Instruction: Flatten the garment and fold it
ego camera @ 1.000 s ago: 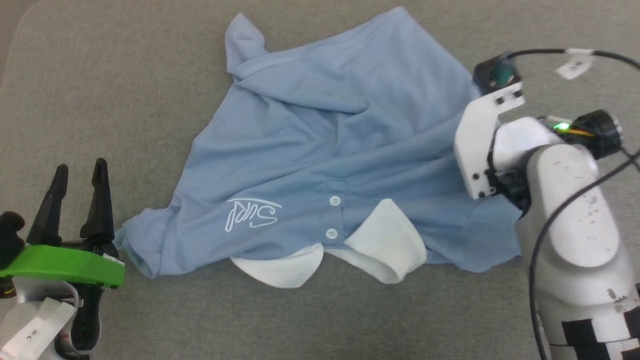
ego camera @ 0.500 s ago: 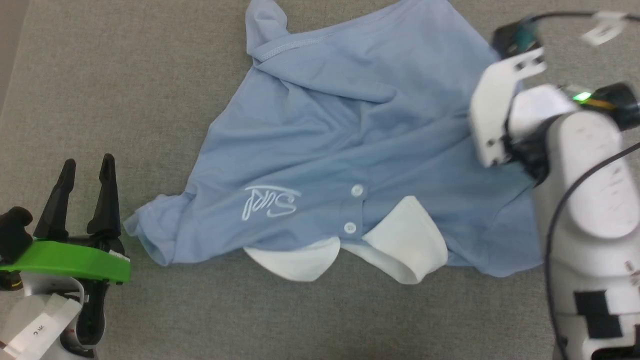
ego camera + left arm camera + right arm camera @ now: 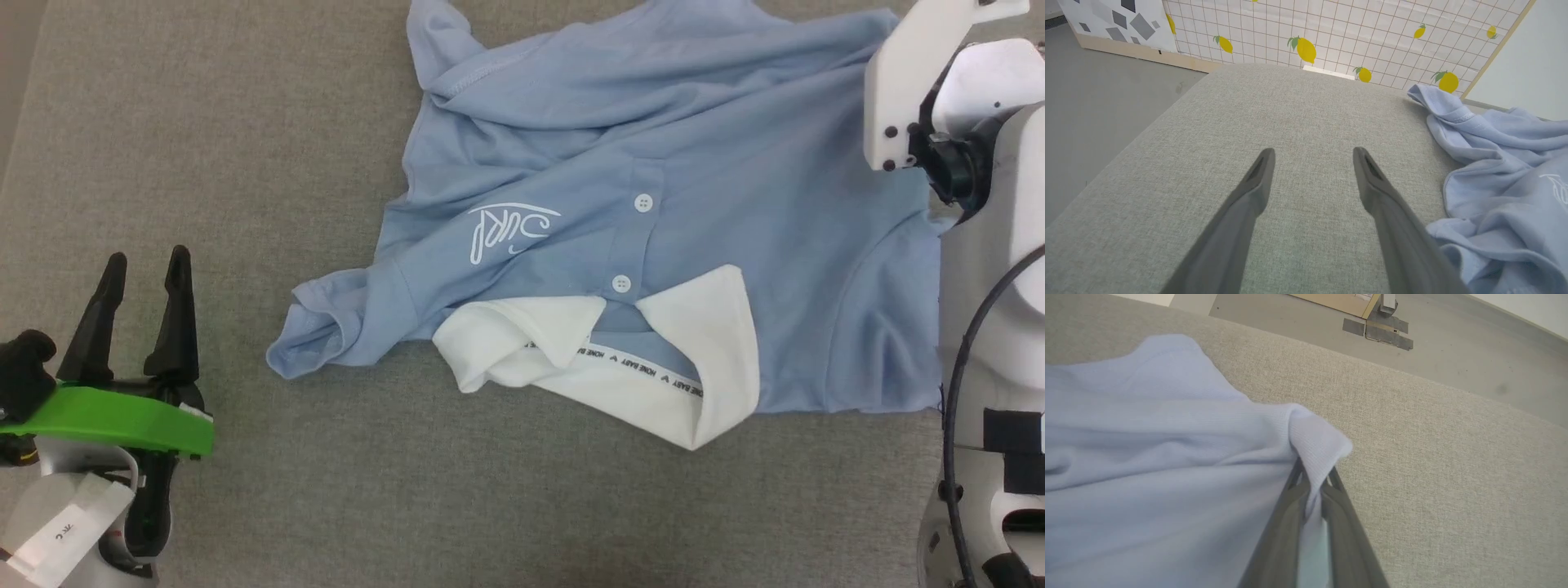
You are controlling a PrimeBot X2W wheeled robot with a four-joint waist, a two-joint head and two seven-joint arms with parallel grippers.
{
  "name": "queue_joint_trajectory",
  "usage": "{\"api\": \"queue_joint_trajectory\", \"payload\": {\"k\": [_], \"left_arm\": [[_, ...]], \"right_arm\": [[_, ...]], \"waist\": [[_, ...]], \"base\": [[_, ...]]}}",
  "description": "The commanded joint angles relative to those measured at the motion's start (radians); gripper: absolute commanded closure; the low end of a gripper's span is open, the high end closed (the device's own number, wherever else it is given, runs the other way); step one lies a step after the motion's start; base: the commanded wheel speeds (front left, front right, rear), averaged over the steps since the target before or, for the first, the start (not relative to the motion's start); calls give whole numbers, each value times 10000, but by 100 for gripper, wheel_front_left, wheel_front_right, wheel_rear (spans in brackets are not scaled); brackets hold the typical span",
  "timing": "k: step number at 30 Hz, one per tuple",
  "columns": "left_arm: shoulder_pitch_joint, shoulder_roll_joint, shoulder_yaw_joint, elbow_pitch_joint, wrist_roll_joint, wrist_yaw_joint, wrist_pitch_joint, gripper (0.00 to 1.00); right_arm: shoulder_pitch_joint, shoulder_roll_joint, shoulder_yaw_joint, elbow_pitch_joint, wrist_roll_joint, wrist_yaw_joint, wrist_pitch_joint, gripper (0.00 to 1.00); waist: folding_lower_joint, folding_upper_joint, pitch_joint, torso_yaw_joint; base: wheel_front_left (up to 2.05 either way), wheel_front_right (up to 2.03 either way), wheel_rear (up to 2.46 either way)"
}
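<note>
Our right gripper point(image 3: 1314, 477) pinches a fold of the light blue polo shirt point(image 3: 653, 163), which lies rumpled toward the grey cushion's point(image 3: 204, 122) right side, white collar point(image 3: 702, 359) nearest us. Our left gripper point(image 3: 147, 256) hovers spread near the left edge, apart from the shirt.

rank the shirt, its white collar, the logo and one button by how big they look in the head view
1. shirt
2. collar
3. logo
4. button
All lie flat at a similar distance from the camera, so the order is clear.

Open grey surface point(image 3: 1298, 102) stretches ahead of the left pincer point(image 3: 1313, 150), garment point(image 3: 1494, 183) crowding its right
</note>
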Motion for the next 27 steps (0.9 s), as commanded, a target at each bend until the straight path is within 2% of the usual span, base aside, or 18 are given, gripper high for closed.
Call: {"api": "queue_joint_trajectory", "payload": {"k": [1,9,18,23,27], "left_arm": [[-124,73,-26,18,-47,-24,-82,0],[163,70,-121,-38,53,210,37,0],[802,44,-216,-509,135,624,365,0],[1095,-1,-274,-752,154,815,507,0],[1244,-61,-352,-872,145,906,585,0]], "right_arm": [[5,-30,-45,27,179,-13,-286,0],[726,-30,104,-504,1866,-13,-2828,0],[3350,-30,474,-2138,3380,-13,-6173,0],[5068,-30,295,-2850,3808,-13,-7054,0],[6428,-30,-23,-3202,4339,-13,-7164,0]], "waist": [[-1,49,-214,-118],[-1,49,-1289,-554],[-1,49,-2277,-1140],[-1,49,-2631,-1297],[-1,49,-2813,-1327]], "base": [[0,0,0],[0,0,0],[0,0,0],[0,0,0],[0,0,0]]}}
